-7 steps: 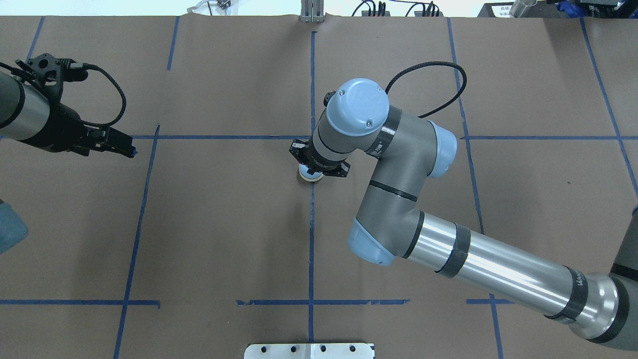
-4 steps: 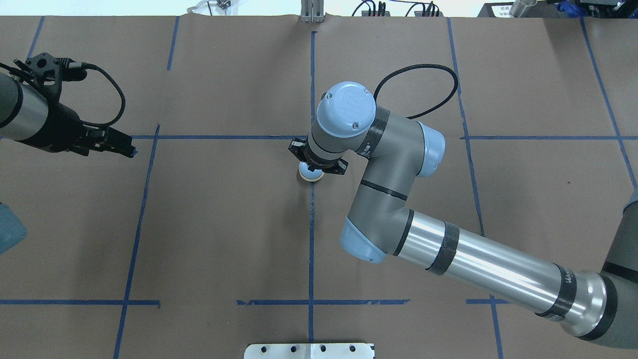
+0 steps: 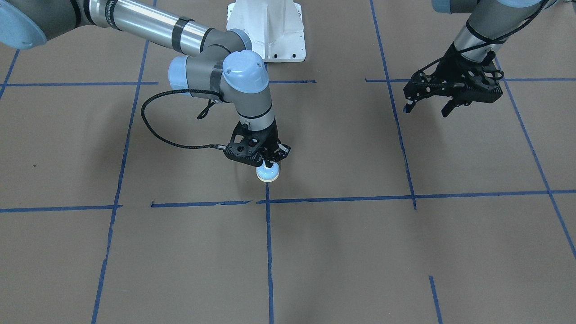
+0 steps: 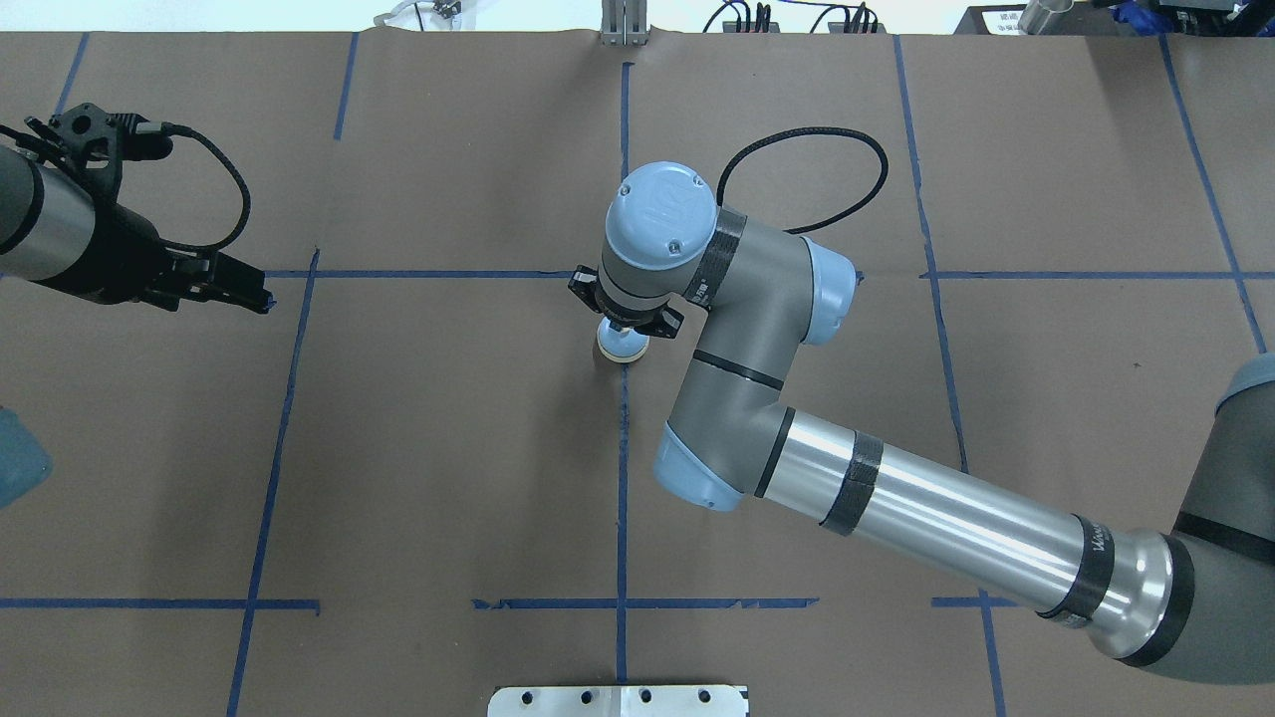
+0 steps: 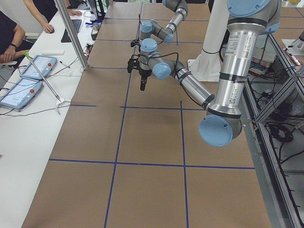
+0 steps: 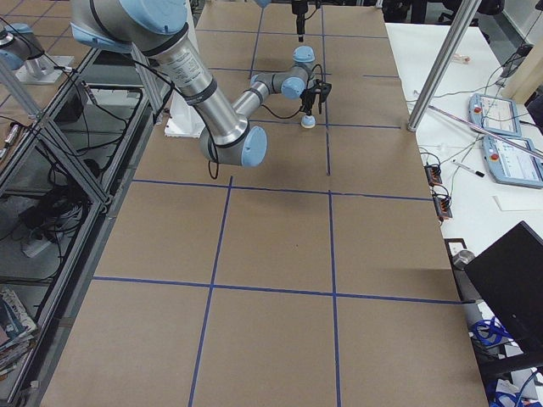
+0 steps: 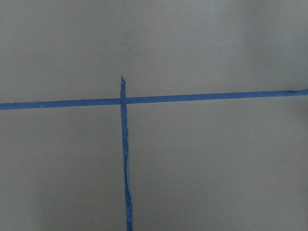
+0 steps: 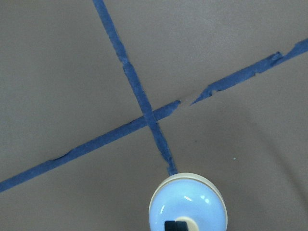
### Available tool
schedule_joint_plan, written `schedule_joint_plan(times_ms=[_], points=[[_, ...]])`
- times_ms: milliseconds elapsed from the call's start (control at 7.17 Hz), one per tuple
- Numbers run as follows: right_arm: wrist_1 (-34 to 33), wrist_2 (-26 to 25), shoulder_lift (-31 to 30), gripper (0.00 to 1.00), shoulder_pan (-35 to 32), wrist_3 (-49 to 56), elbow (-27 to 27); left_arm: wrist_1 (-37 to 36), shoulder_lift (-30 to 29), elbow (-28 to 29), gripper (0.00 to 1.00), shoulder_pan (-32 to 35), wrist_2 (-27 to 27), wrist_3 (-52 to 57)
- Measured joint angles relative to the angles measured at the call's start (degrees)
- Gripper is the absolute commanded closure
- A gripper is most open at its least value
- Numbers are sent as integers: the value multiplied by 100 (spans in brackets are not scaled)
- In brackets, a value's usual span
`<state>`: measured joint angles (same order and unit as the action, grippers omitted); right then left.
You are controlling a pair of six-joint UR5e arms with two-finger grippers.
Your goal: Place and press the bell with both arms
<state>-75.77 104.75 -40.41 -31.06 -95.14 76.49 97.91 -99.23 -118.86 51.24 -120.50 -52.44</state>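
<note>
The light-blue bell [image 3: 268,173] with its cream base ring stands on the brown paper beside a blue tape crossing. It also shows in the overhead view [image 4: 621,346], the right-side view [image 6: 309,122] and the right wrist view [image 8: 187,204]. My right gripper [image 3: 270,163] stands straight above it, fingers closed together at the cream button; a black fingertip [image 8: 175,225] sits on the button. My left gripper [image 3: 427,110] hangs open and empty well off to the side above the table, and also shows in the overhead view [image 4: 261,297]. The left wrist view holds only paper and tape.
The white pedestal [image 3: 270,27] stands at the robot's edge of the table. A black cable [image 4: 807,149] loops out from the right wrist. Blue tape lines [image 4: 623,478] grid the paper. Operators with tablets [image 5: 33,66] sit along a side bench.
My right arm's wrist and elbow have shifted a little left in the overhead view, the gripper still over the bell. The bell has stayed in place. The left arm has not moved.
</note>
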Motion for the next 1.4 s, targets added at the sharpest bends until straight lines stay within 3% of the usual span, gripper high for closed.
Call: schedule_joint_plan(times_ms=[558, 837, 977, 1116, 1256, 1395], points=[[-5, 9, -21, 100, -19, -12, 55, 0, 1, -5, 0, 0, 0, -3], [-30, 204, -348, 96, -285, 20, 637, 0, 8, 7, 0, 0, 0, 5], [-38, 520, -798, 64, -574, 98, 1205, 0, 46, 15, 0, 0, 0, 25], [-41, 962, -1350, 20, -939, 340, 1830, 2, 119, 12, 0, 1, 2, 57], [-43, 1375, -1917, 0, -1311, 686, 2383, 4, 181, 10, 0, 5, 8, 101], [-41, 1747, -2528, 0, -1700, 1100, 2848, 2, 257, 9, 0, 32, 14, 229]])
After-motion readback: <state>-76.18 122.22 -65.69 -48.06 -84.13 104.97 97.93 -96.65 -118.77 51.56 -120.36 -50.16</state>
